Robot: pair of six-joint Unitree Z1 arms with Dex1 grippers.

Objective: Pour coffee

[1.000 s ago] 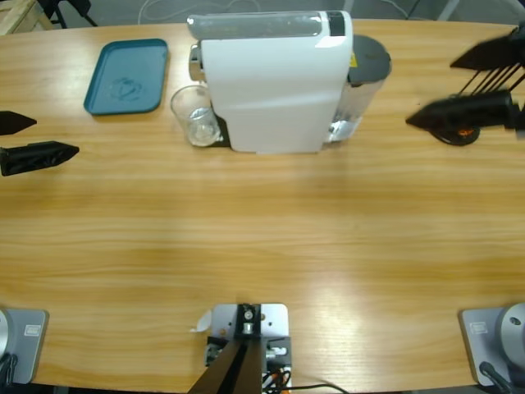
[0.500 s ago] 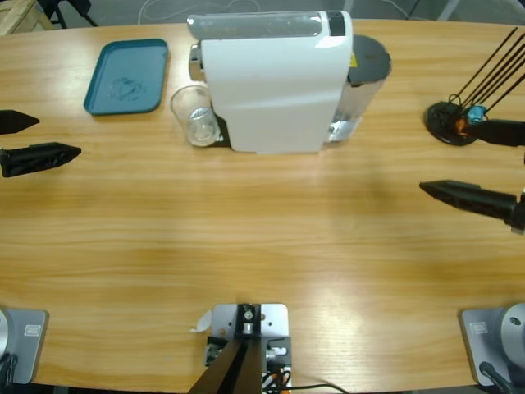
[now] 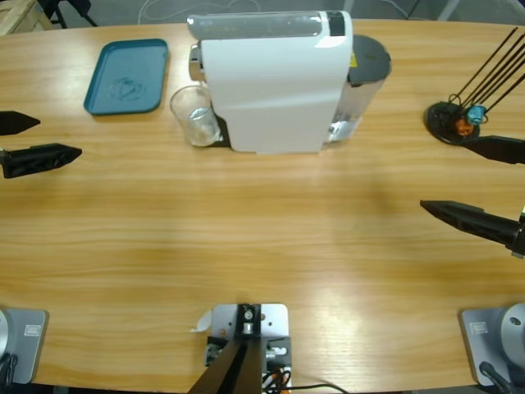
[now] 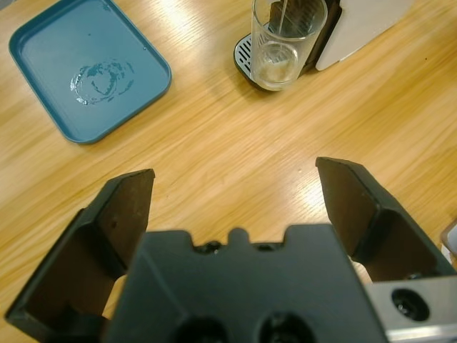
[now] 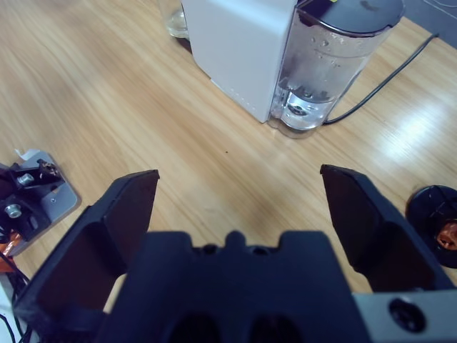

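A clear glass (image 3: 195, 115) stands on the black drip tray at the left end of the white coffee machine (image 3: 271, 82). The left wrist view shows the glass (image 4: 288, 39) holding a shallow layer of pale coffee (image 4: 275, 71), with a thin pale streak running down inside it from above. My left gripper (image 3: 57, 137) hovers open at the table's left edge, well short of the glass, with nothing between its jaws (image 4: 235, 175). At the right edge my right gripper (image 3: 445, 174) is open and empty (image 5: 239, 179), facing the machine's water tank (image 5: 335, 61).
A blue tray (image 3: 127, 75) lies at the back left, beside the glass. A black stand (image 3: 449, 123) with thin rods and small orange and blue pieces sits at the back right, close to the right gripper. A black cable (image 5: 389, 78) runs from behind the tank.
The right gripper has swung away from the black stand toward the table's front and now hangs over bare wood. The left gripper and the glass have not moved.
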